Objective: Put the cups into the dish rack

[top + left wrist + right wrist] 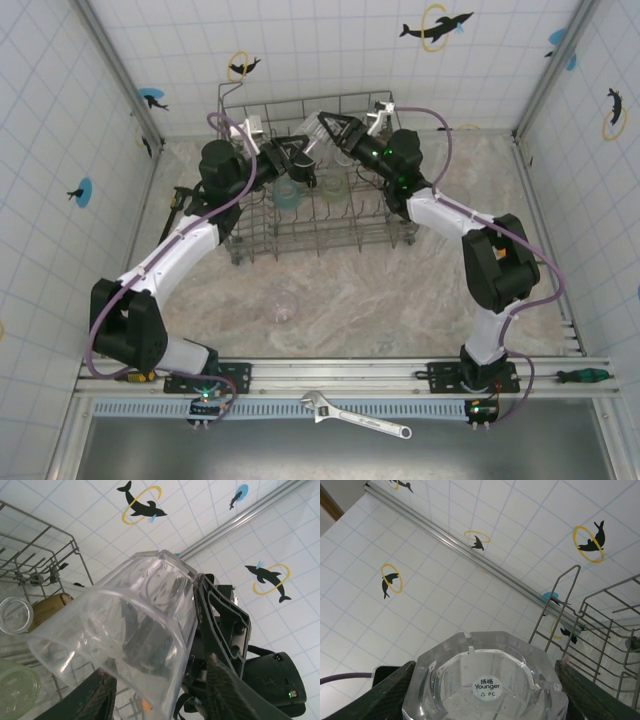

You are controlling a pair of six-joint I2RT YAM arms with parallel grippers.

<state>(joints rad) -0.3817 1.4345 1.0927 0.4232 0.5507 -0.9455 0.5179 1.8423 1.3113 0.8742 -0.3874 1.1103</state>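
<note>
Marble-look tabletop [400, 300] w/ dish rack [300, 238], tiled walls [330, 50] w/ dolphin decals [436, 27].

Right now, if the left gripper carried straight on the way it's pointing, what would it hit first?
The clear cup, which sits between the fingers of the left gripper. Just beyond it is the right gripper, holding the cup's other end. Depth is hard to judge here.

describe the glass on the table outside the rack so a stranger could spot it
Find the wire rack in the middle of the table. In front of its near edge, towards the left, a clear glass sits on bare marble. Unlike the teal cup in the rack, it is colourless and alone on the tabletop.
</note>
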